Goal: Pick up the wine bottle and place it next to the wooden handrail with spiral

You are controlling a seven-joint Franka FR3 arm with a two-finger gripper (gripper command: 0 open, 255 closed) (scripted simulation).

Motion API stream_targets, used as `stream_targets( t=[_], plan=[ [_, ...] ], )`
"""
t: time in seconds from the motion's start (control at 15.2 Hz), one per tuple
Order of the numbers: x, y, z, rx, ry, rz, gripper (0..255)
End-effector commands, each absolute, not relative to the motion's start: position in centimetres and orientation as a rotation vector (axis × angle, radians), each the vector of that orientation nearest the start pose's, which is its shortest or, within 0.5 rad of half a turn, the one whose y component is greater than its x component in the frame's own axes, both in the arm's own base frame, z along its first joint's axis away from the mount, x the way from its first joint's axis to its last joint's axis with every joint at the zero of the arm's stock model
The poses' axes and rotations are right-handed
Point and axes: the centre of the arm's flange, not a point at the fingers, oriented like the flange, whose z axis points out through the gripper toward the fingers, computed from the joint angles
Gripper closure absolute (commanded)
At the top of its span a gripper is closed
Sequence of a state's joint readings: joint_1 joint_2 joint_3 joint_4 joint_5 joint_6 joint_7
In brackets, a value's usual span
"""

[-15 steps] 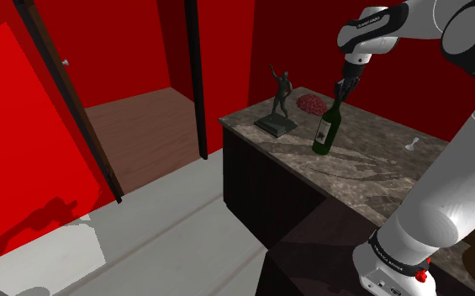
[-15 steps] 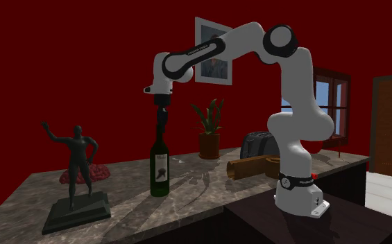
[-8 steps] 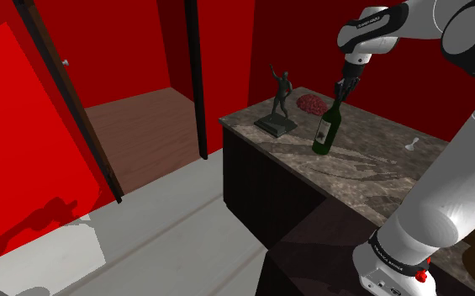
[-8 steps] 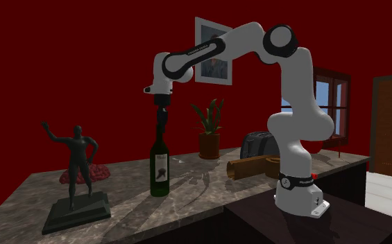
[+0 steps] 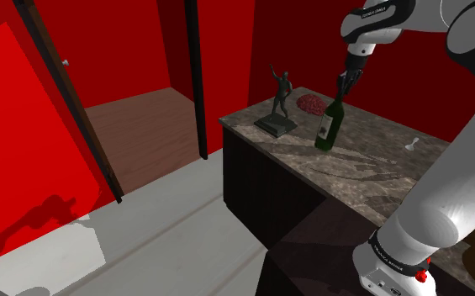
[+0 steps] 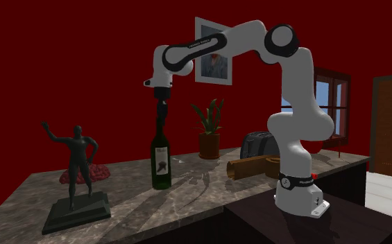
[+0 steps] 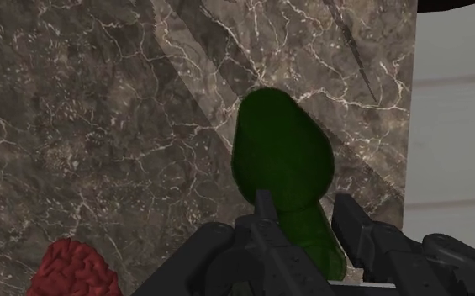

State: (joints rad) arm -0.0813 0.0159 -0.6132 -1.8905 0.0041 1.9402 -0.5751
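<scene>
A dark green wine bottle [image 5: 327, 126] with a white label hangs upright just above the marble counter [image 5: 370, 164]. My gripper [image 5: 342, 87] comes straight down from above and is shut on its neck. In the second exterior view the bottle [image 6: 161, 163] hangs under the gripper [image 6: 162, 116]. In the wrist view the black fingers [image 7: 353, 225] clasp the neck, with the bottle's green shoulder [image 7: 282, 160] below the gripper [image 7: 307, 229]. A brown wooden handrail piece [image 6: 251, 166] lies on the counter near the arm's base, partly behind it.
A dark figurine [image 5: 279, 105] on a flat base stands by the counter's corner, with a red lumpy object [image 5: 312, 104] behind it. A potted plant [image 6: 209, 132] and a dark appliance [image 6: 258, 143] sit at the back. A small white item [image 5: 411, 145] lies on the counter.
The gripper has risen a little with the bottle in it, so the bottle's base has come up off the counter. Nothing else has moved.
</scene>
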Motion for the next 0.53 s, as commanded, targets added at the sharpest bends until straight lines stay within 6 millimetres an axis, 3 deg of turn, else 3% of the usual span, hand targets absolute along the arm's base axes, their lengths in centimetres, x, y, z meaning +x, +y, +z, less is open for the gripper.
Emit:
stream_targets(
  t=[0.0, 0.46],
  plan=[
    [43.8, -36.3, 50.8, -3.162, 0.191, -0.042, 255],
    [43.8, -36.3, 54.5, -3.162, 0.191, -0.042, 255]
  ],
)
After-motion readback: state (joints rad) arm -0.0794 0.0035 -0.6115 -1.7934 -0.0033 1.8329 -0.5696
